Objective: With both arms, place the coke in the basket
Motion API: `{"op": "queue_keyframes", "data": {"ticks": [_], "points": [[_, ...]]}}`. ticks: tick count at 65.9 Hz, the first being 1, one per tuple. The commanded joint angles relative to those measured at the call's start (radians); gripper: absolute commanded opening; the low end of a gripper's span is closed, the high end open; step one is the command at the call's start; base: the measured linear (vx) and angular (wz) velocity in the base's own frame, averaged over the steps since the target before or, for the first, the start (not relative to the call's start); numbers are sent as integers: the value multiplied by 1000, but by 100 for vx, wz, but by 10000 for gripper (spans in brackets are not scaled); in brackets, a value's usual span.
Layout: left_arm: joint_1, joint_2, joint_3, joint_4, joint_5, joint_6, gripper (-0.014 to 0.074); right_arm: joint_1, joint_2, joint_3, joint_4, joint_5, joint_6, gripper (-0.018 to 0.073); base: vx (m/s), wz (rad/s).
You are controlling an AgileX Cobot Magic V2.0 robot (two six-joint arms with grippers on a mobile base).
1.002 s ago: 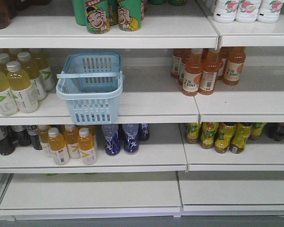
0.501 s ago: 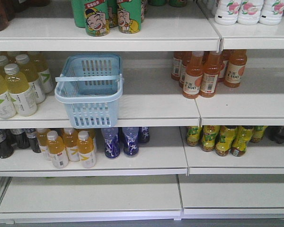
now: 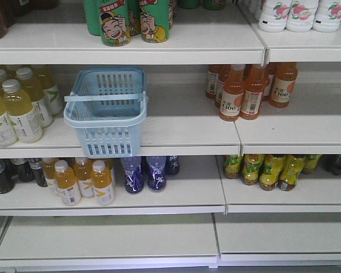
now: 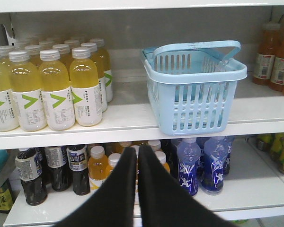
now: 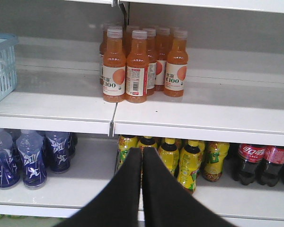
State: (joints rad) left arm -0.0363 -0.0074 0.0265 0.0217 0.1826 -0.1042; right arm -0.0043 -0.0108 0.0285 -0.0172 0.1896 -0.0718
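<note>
The basket [image 3: 110, 140] sits left of centre in the front view, at the front edge of the shelf [image 3: 187, 128], mouth up, probably for easy loading. Shows coke in dark cola bottles [image 5: 250, 162] lower right. Holds left gripper [image 4: 137, 150] and right gripper [image 5: 142, 151] pinched closed, empty, bottom centre.

Bare shelf [image 3: 182, 119] between basket [image 3: 108, 139] and orange bottles [image 3: 244, 91]; yellow bottles [image 3: 17, 108] near basket's left, handle [image 3: 102, 96] across its mouth

One blue basket [image 3: 108, 139], three white bottles [image 3: 298, 14]
</note>
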Motion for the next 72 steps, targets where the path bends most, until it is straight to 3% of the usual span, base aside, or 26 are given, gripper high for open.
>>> {"op": "queue_keyframes", "data": {"ticks": [1, 72], "points": [[-3, -20, -24, 0, -69, 1, -6, -4, -12, 7, -1, -74, -10, -2, 2, 0], [-3, -20, -24, 0, -69, 1, -6, -4, -12, 7, -1, -74, -10, -2, 0, 0]]}}
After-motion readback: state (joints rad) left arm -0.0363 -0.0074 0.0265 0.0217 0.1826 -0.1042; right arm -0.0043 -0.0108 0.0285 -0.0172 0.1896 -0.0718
